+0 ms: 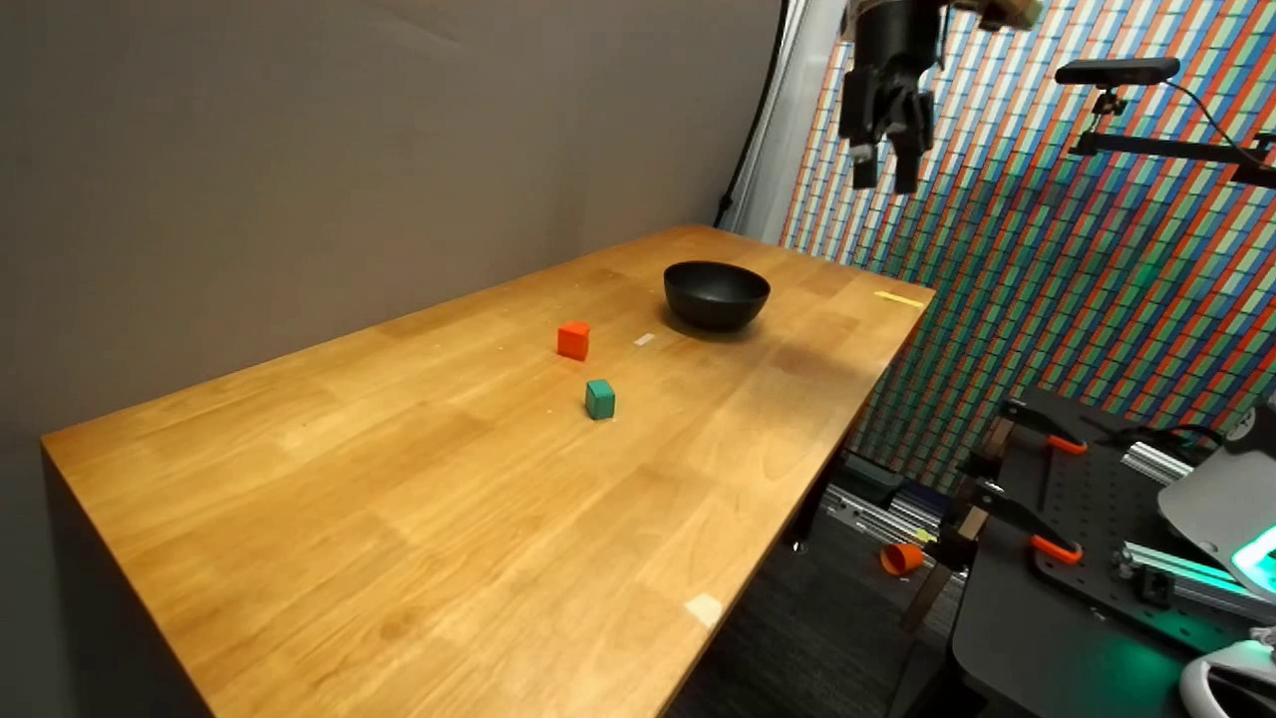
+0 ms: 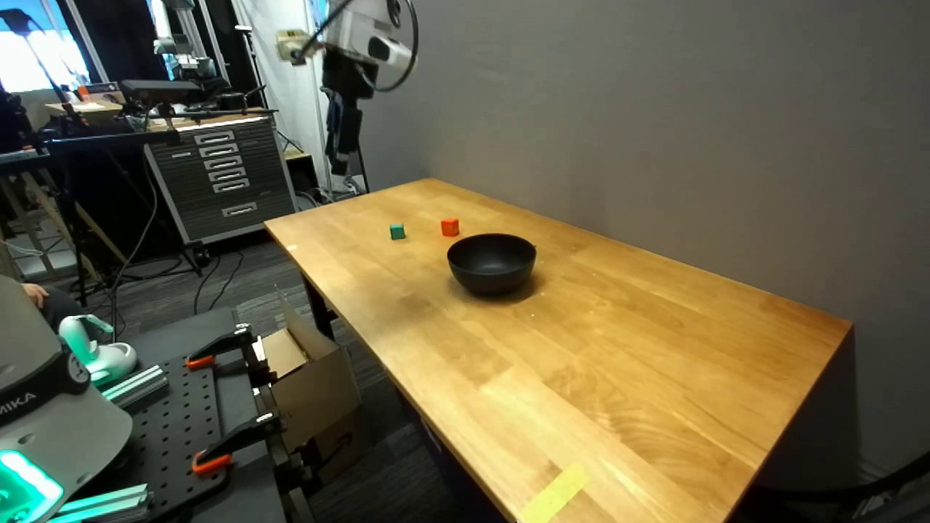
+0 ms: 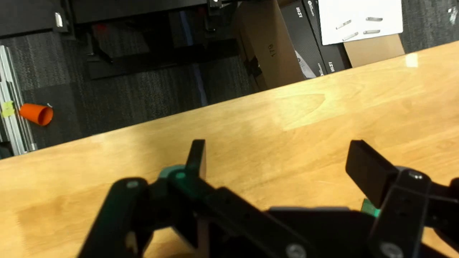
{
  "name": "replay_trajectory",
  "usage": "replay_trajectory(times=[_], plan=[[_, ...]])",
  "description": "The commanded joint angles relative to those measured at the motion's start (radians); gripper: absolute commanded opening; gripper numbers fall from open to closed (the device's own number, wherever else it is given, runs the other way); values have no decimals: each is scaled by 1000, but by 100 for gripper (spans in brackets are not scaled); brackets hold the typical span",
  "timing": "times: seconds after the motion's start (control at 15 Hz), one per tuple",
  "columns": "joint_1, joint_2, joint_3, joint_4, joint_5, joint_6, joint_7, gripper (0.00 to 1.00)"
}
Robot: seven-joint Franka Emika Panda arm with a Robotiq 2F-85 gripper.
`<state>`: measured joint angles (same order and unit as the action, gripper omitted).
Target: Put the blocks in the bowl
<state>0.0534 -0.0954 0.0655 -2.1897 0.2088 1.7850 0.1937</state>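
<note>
The red block [image 1: 573,341] and the green block [image 1: 600,399] sit apart on the wooden table; both also show in an exterior view, red [image 2: 450,227] and green [image 2: 397,232]. The black bowl [image 1: 716,296] stands upright on the table near the red block and also shows in an exterior view [image 2: 492,264]. My gripper [image 1: 885,178] is high above the table, also seen in an exterior view [image 2: 340,163]. In the wrist view the gripper [image 3: 277,154] is open with nothing between its fingers. The green block [image 3: 368,208] is partly hidden behind a finger there. The red block is hidden there.
The wooden table [image 1: 399,558] runs along a grey wall [image 2: 690,145]. A mount table with clamps [image 2: 225,443] stands off its front edge. A cardboard box [image 2: 320,392] and an orange cup [image 1: 901,558] are on the floor. A camera on an arm [image 1: 1116,72] stands nearby.
</note>
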Motion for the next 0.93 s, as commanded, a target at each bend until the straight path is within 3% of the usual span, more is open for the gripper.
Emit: replay_trajectory(times=[0.0,0.33,0.87], plan=[[37,260,34,179,28,25,7,100],[105,553,85,426,52,2,-4,100],[203,837,91,748,6,-7,28,100]])
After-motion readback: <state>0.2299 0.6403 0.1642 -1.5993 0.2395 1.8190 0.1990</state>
